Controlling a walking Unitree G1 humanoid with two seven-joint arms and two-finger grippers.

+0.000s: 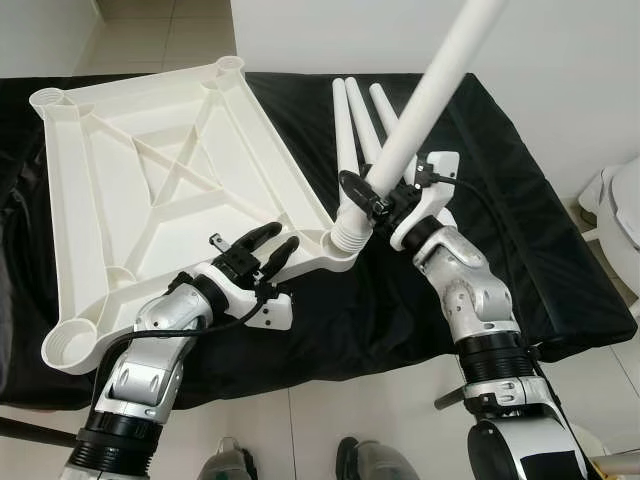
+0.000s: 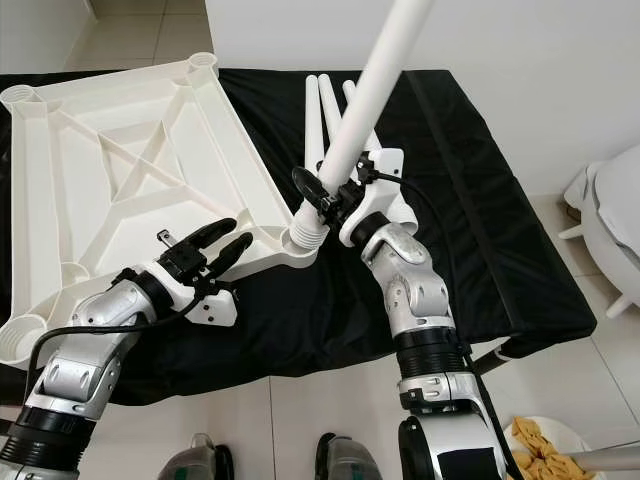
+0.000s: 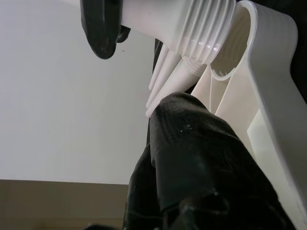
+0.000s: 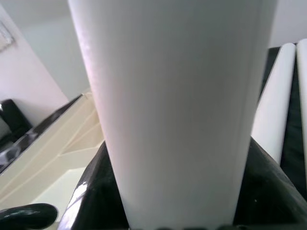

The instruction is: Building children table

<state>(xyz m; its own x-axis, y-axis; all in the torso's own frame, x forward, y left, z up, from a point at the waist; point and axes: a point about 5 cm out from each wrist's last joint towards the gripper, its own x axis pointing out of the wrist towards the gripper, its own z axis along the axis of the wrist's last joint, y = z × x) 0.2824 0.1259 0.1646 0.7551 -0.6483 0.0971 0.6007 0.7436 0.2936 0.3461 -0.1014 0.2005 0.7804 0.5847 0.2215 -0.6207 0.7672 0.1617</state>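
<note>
A white table top (image 1: 150, 170) lies upside down on the black-covered table (image 1: 530, 220). My right gripper (image 1: 388, 186) is shut on a long white leg (image 1: 430, 90) that slants up and to the right. The leg's threaded end (image 1: 350, 235) meets the table top's near right corner socket (image 3: 240, 43). My left gripper (image 1: 275, 242) is just left of that corner, its fingers (image 1: 262, 234) just above the table top's rim and holding nothing. Three loose white legs (image 1: 352, 120) lie side by side on the cloth behind the held leg.
Open sockets show at the table top's other corners, one near left (image 1: 70, 345) and two far (image 1: 230, 65). A white object (image 1: 620, 210) stands to the right of the table. A white tub with yellow cloth in it sits on the tiled floor.
</note>
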